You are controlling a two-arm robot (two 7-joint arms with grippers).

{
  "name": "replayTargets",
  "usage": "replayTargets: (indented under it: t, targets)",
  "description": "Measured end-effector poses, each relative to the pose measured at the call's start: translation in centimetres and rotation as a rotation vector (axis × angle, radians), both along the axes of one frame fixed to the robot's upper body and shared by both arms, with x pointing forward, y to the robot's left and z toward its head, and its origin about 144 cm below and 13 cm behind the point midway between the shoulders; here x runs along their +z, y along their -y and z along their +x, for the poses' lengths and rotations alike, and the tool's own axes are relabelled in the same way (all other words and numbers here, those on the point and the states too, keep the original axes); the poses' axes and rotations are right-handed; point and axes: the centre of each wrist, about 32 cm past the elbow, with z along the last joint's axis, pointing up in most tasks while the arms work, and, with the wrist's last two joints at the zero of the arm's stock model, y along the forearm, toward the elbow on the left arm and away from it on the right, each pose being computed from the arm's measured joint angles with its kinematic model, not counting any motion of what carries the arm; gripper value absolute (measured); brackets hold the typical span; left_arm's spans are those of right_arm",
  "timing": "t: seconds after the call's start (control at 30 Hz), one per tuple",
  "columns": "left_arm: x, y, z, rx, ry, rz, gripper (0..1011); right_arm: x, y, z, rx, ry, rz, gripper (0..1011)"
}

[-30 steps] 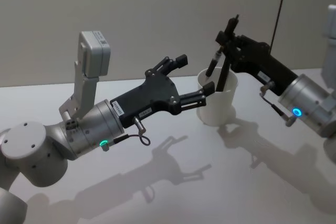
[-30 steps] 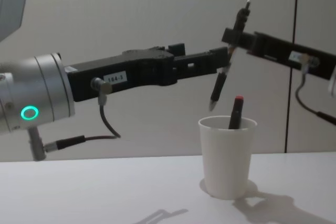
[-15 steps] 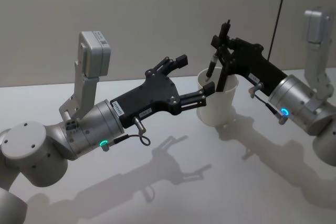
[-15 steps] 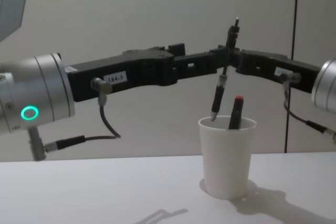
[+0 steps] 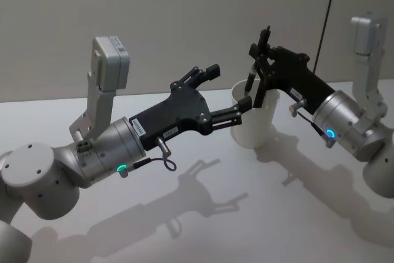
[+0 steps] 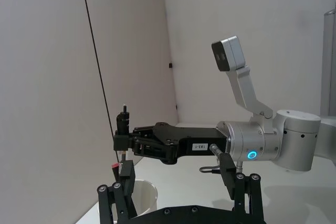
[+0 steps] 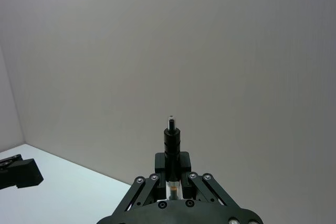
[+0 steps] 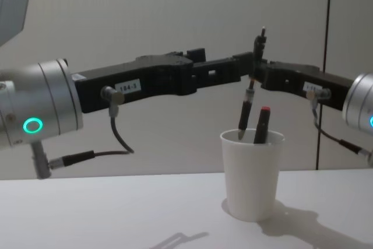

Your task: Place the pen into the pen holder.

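Observation:
The pen holder (image 5: 253,126) is a white paper cup standing on the table, with a red-capped pen (image 8: 262,124) leaning inside it. My right gripper (image 5: 261,61) is shut on a dark pen (image 8: 246,107) and holds it nearly upright over the cup (image 8: 252,173), the pen's lower tip level with the rim. The right wrist view looks along the pen (image 7: 171,142) standing up between the closed fingers (image 7: 157,179). My left gripper (image 5: 229,89) hovers open just left of the cup, one finger well above its rim, holding nothing.
The table (image 5: 203,214) is a plain white surface with a bare wall behind. A thin dark vertical line (image 5: 326,16) runs down the wall at the right. From the left wrist view, the right arm (image 6: 262,142) reaches over the cup (image 6: 143,198).
My right gripper has come in toward the cup and lowered the pen, whose tip dropped from above the rim to rim level. The left arm has not moved.

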Motion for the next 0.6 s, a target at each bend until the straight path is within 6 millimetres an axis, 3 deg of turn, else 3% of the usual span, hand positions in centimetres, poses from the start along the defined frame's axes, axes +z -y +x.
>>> replayTargets:
  t: [0.6]
  targets:
    - [0.0,0.0,0.0,0.0,0.0,0.0,1001,-1.7,0.0,-0.2,-0.028,-0.073,-0.012,147]
